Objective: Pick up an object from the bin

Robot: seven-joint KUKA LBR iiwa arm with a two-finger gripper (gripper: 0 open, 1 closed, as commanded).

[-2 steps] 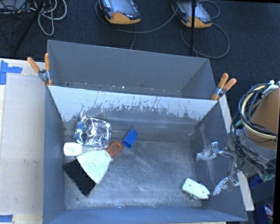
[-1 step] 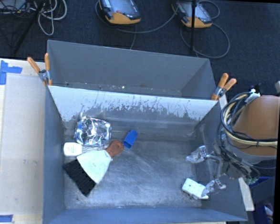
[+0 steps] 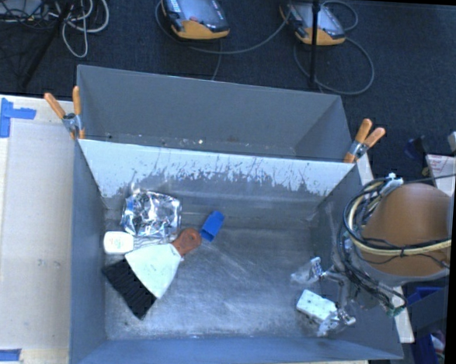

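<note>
Looking down into a grey bin (image 3: 235,302) spanning most of the frame. Finding the arm (image 3: 403,222), with its orange cover and looped cables, reaching in at the right edge and dipping toward the lower right corner of the bin floor.

Noting a loose cluster well apart at centre left. Picking out first a brush (image 3: 147,277) with black bristles, lying aslant. Then crumpled foil (image 3: 152,213) just above it and a blue cylinder (image 3: 212,224) to the right of the foil. Then a brown handle (image 3: 186,240) between cylinder and brush, joined to a wide pale blade, and a white piece (image 3: 118,243) at the brush's left.

Spotting last a small white block (image 3: 315,305) in the lower right, alone on bare floor, right at the jaws.

Reading the jaws as standing open and low, with one metal tip up and left of the block and the other down and right, straddling it and apparently not yet pinching it.

Judging the task as under way but not done. Counting the descent as complete or nearly so, with closing on the block and lifting it clear of the bin left to do. Carrying nothing aloft, by the look of it.
</note>
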